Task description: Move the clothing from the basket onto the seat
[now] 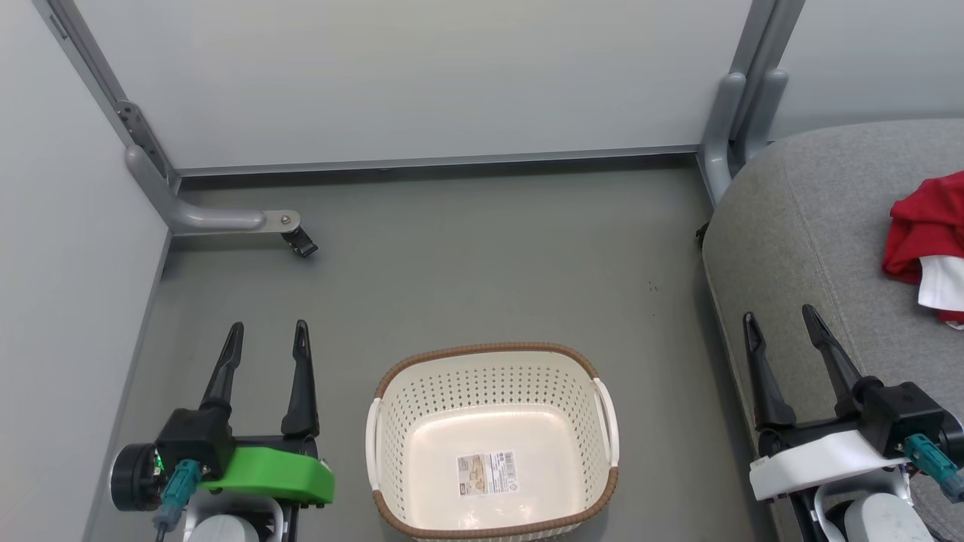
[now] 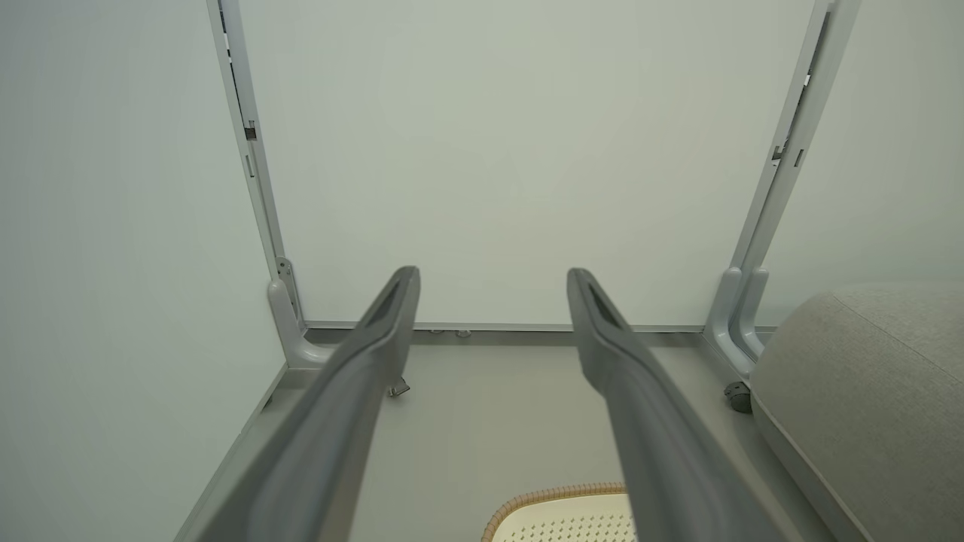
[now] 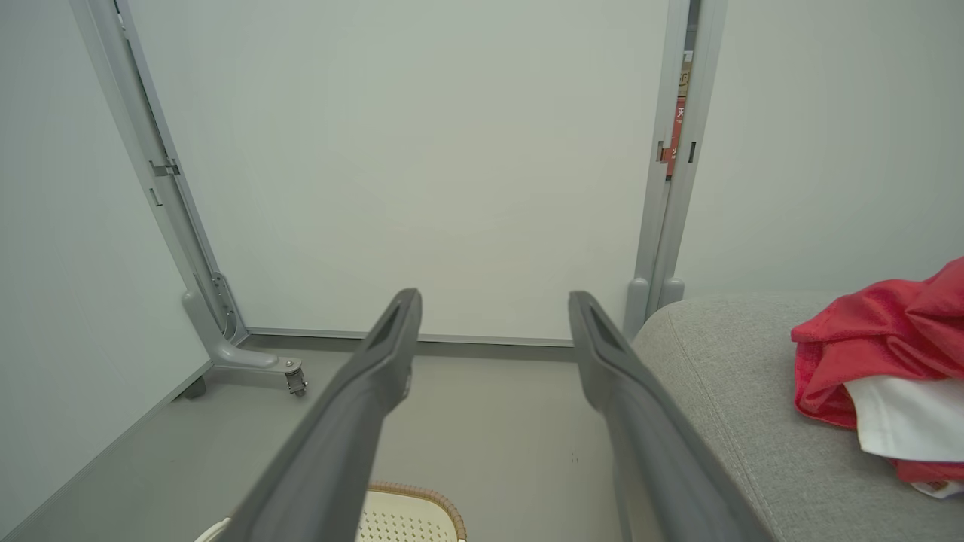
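Note:
The cream basket (image 1: pixel 491 376) with its brown rim stands on the grey floor at the bottom middle of the head view, with nothing in it but a label sticker on its bottom. The red and white clothing (image 1: pixel 928 241) lies crumpled on the grey seat (image 1: pixel 798 226) at the right edge; the right wrist view shows the clothing (image 3: pixel 881 354) on the seat (image 3: pixel 723 376) too. My left gripper (image 1: pixel 268 333) is open left of the basket, holding nothing. My right gripper (image 1: pixel 779 316) is open over the seat's left edge, short of the clothing, holding nothing.
Pale partition panels stand behind and to the left, on grey metal feet with castors (image 1: pixel 300 242). A grey post (image 1: pixel 734 113) rises beside the seat's back corner. Bare grey floor (image 1: pixel 482 256) lies between the basket and the back panel.

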